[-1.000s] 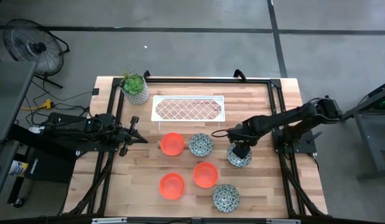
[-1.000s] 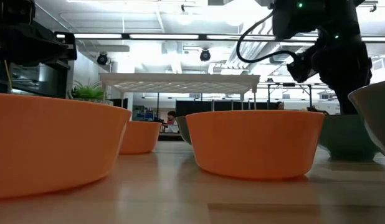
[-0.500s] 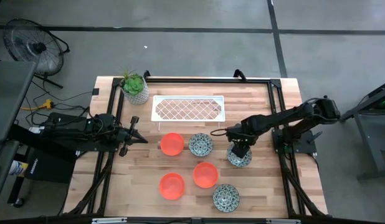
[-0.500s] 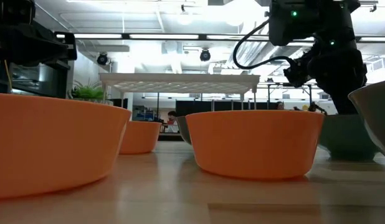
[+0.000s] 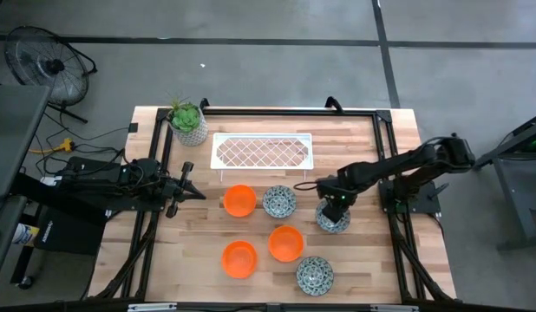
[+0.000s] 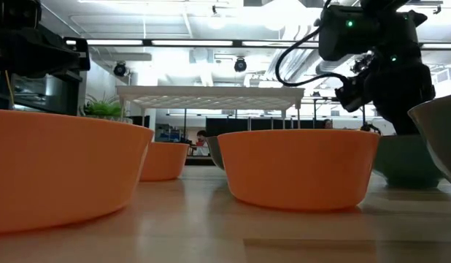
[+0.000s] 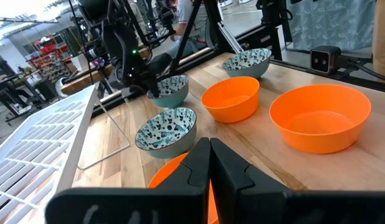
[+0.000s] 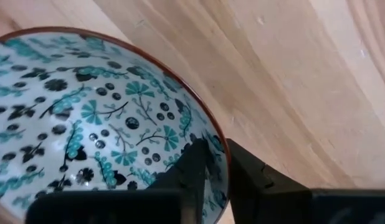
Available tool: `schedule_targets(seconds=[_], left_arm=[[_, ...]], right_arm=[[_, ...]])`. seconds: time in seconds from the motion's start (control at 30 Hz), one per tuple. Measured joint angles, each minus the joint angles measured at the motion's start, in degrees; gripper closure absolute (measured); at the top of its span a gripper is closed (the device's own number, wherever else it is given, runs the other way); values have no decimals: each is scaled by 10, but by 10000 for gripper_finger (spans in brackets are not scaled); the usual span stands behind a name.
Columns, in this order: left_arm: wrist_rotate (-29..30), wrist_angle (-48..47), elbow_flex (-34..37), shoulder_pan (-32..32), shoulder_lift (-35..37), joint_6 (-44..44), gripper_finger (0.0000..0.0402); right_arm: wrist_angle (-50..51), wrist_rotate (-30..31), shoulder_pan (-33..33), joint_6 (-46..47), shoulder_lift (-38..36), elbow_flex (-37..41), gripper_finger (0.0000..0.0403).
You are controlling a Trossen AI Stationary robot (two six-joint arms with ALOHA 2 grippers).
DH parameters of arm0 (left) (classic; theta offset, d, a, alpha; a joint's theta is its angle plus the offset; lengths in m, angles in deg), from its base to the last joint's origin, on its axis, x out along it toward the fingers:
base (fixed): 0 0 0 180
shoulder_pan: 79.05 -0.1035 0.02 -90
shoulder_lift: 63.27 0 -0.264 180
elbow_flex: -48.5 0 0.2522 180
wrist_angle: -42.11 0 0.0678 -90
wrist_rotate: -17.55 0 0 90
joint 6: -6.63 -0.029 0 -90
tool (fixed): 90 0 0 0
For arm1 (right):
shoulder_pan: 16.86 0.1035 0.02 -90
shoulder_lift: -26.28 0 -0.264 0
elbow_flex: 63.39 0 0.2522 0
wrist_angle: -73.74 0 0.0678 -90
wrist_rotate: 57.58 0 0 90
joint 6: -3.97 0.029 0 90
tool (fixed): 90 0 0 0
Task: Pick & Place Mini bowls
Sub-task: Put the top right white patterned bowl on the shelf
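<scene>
The right gripper (image 5: 332,208) straddles the rim of a patterned mini bowl (image 5: 333,218), one finger inside and one outside, the jaws drawn narrow against the wall, as the right wrist view shows. It looks like a pinch on the rim, so the step in hand is judged to be the lift. That wants a firm bite low enough on the wall that the bowl cannot pivot, then a straight rise before any sideways travel, since a second patterned bowl (image 5: 279,202) and an orange bowl (image 5: 286,243) sit near. The held bowl stands on the table (image 5: 381,260) right of centre, just in front of the white wire rack (image 5: 263,150). It is white inside with dense blue-green flowers and dots and a dark reddish rim (image 8: 180,87). The left gripper (image 5: 188,186) waits at the left side, fingers together.
</scene>
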Motion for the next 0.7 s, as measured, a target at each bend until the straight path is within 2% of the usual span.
schedule_targets(seconds=[0.3,0.7], left_arm=[[0,0,0,0,0,0,401],[0,0,0,0,0,0,401]], right_arm=[[3,-12,-1,0,-27,0,395],[18,-38,-4,0,-58,-15,400]])
